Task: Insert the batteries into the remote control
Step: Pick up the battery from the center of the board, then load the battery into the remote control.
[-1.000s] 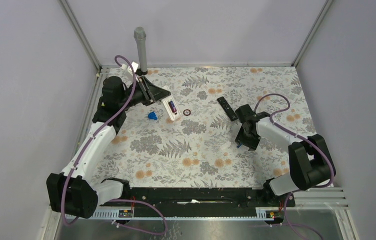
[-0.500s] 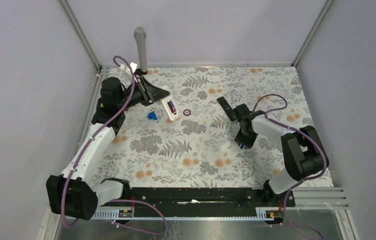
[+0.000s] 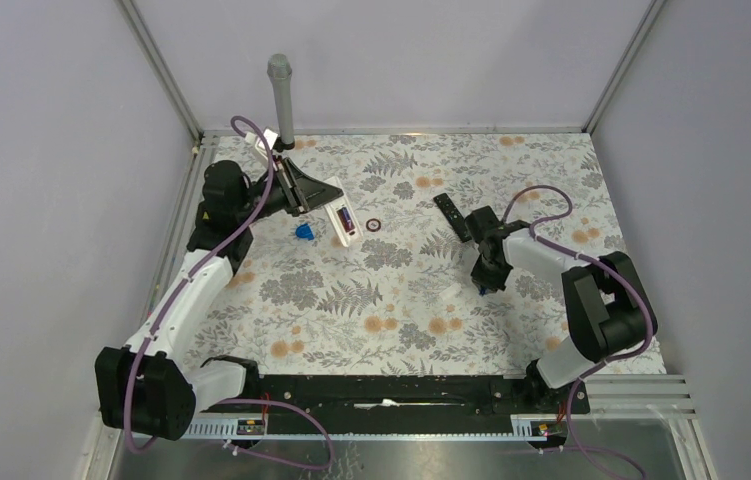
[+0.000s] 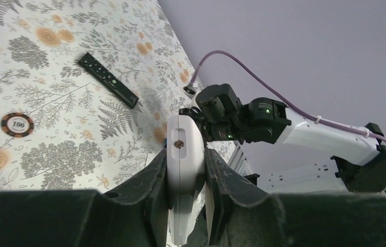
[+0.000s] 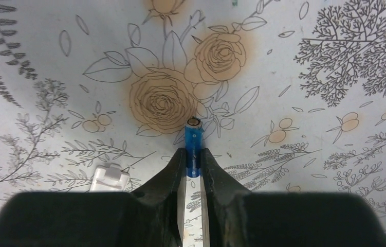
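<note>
My left gripper [image 3: 325,198] is shut on a white remote control [image 3: 342,215] and holds it tilted above the table at the back left. Its open compartment shows a purple battery [image 3: 347,216]. In the left wrist view the remote [image 4: 184,154] stands edge-on between the fingers. My right gripper [image 3: 482,284] points down at the table right of centre. In the right wrist view it [image 5: 193,158] is shut on a slim blue battery [image 5: 193,140], whose metal end sticks out past the fingertips.
A small white battery cover [image 5: 109,177] lies on the floral table [image 3: 391,320] just left of my right gripper. A black remote [image 3: 454,216], a poker chip [image 3: 374,224] and a blue blob-shaped piece [image 3: 303,232] lie at the back. A grey post [image 3: 281,100] stands at the rear edge.
My right gripper has moved down slightly and closed on the blue battery. My left gripper has kept the white remote in nearly the same place.
</note>
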